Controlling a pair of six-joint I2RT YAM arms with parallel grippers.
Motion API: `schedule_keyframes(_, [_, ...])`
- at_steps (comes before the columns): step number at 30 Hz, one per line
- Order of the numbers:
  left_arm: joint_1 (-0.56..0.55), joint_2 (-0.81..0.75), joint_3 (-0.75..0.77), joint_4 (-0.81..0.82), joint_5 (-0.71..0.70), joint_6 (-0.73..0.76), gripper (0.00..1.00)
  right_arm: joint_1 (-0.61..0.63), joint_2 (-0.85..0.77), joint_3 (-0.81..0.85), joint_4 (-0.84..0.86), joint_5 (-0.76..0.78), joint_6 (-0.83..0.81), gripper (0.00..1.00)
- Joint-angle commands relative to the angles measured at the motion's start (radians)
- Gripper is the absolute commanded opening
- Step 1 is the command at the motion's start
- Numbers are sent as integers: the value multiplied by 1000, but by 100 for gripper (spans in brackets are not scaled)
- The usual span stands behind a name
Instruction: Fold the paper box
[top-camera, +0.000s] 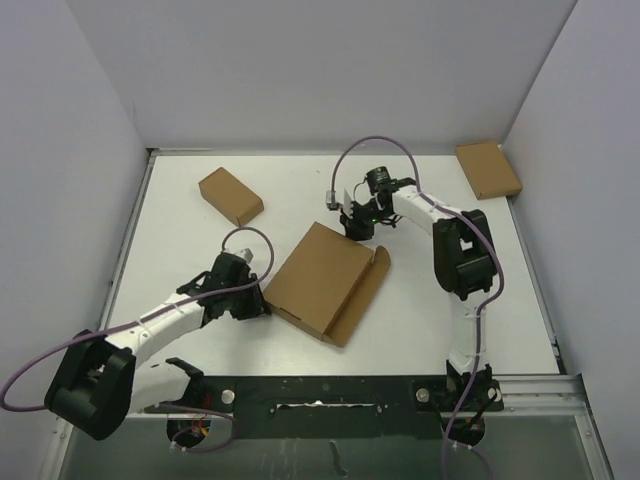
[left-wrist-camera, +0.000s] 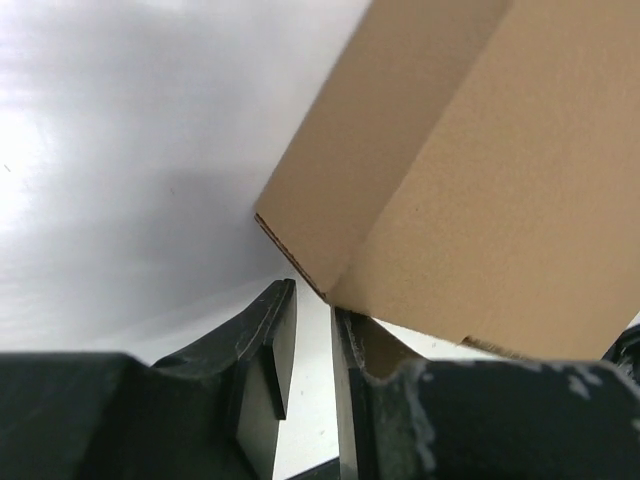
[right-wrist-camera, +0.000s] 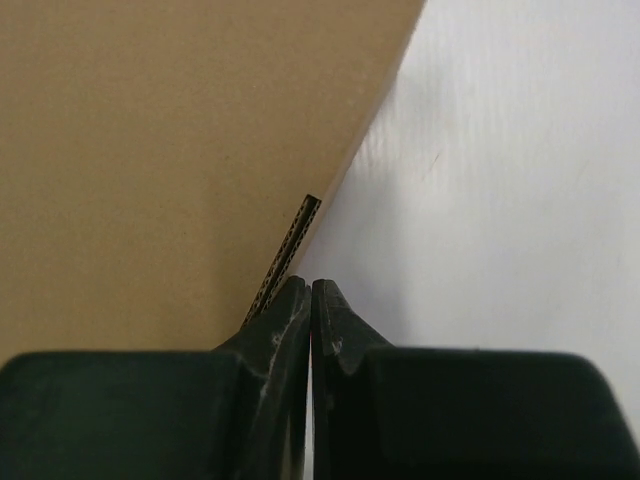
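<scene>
The brown corrugated-cardboard paper box lies mid-frame on the white table, and with the fingers of the right gripper shut on its upper corner and those of the left gripper barely parted, holding nothing, I reckon a push just skids it.

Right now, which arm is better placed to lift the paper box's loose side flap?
Probably right: the right claw sits shut on the paper box's far corner, close to the flap's end. The left claw is at the opposite edge, across the box.
</scene>
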Motion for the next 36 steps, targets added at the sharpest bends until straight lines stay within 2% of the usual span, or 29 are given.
schedule_keyframes(1, [59, 71, 121, 123, 17, 66, 20, -23, -180, -120, -43, -35, -28, 0])
schedule_keyframes(8, [79, 339, 299, 220, 107, 103, 22, -33, -367, -370, -65, -18, -61, 0])
schedule_keyframes(14, [74, 583, 508, 251, 204, 120, 23, -42, -454, -502, -63, -18, -53, 0])
schedule_keyframes(23, [53, 871, 927, 107, 276, 202, 25, -47, -512, -586, -52, -42, -26, 0])
schedule_keyframes(29, [27, 1037, 1146, 39, 337, 241, 28, -48, -542, -605, -67, -109, -27, 5])
schedule_keyframes(36, [67, 1082, 1329, -103, 237, 326, 43, -89, -631, -635, -112, -142, -71, 13])
